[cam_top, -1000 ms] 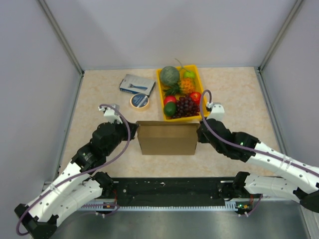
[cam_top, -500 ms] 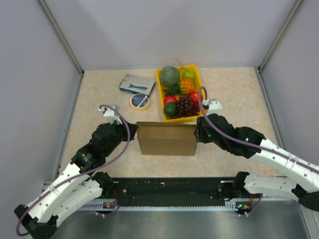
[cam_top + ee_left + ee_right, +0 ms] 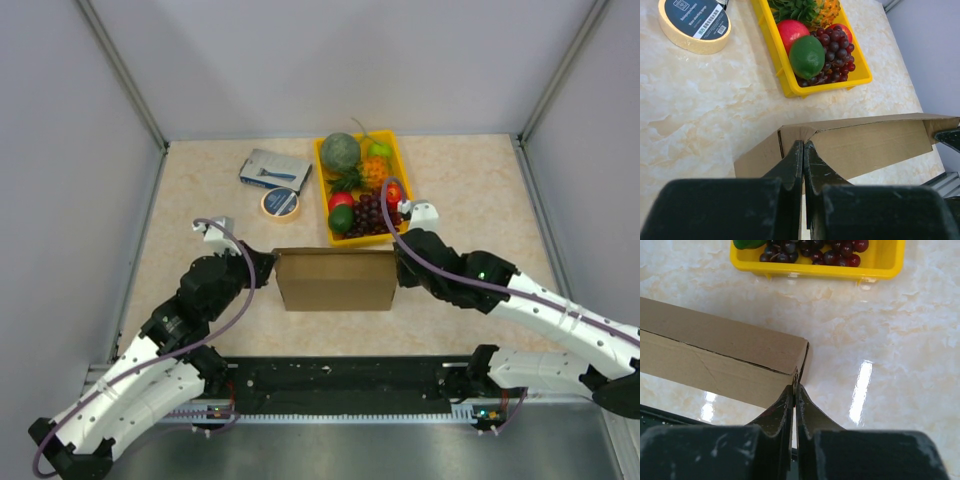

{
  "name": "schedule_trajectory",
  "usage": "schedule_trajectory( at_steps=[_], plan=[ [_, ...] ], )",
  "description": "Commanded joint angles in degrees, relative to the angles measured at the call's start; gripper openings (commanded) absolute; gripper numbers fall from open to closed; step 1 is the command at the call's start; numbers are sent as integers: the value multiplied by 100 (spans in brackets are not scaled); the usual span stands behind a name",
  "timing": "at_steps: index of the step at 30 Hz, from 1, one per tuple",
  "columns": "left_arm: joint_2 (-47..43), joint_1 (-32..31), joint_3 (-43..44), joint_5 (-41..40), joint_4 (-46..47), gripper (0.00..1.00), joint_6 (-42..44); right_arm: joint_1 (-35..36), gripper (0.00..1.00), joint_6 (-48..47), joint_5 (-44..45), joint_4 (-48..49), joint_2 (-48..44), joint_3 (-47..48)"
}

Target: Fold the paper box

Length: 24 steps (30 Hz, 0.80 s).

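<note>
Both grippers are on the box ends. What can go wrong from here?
1. The left gripper and right gripper each pinch only a thin edge of the paper box near a corner, so the cardboard may slip out or crease in the wrong place.
2. The yellow fruit tray sits close behind the box, so pushing the box backward could knock it.
</note>
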Motion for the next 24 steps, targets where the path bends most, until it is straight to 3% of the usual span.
schedule_trajectory(
  at_steps=[1,8,12,15,18,20,24],
  plan=[
    [148,-30,-400,111,-1200,0,-183,87,0,30,-3,264,50,-225],
    [156,-30,-94,-38,-1507,0,-184,95,0,-5,-21,344,-38,-314],
    [525,-30,469,-143,-1946,15,-43,87,0,-49,-12,362,-117,-322],
    [824,-30,768,-108,-2131,19,54,87,0,-67,-47,371,-108,-331],
    [974,-39,936,-126,-2185,19,159,87,0,-84,-83,388,-117,-349],
    [957,-30,997,-196,-2167,11,256,87,0,-84,-83,388,-126,-375],
    [948,-39,1006,-205,-2053,3,370,95,0,-84,-153,423,-152,-384]
  ],
)
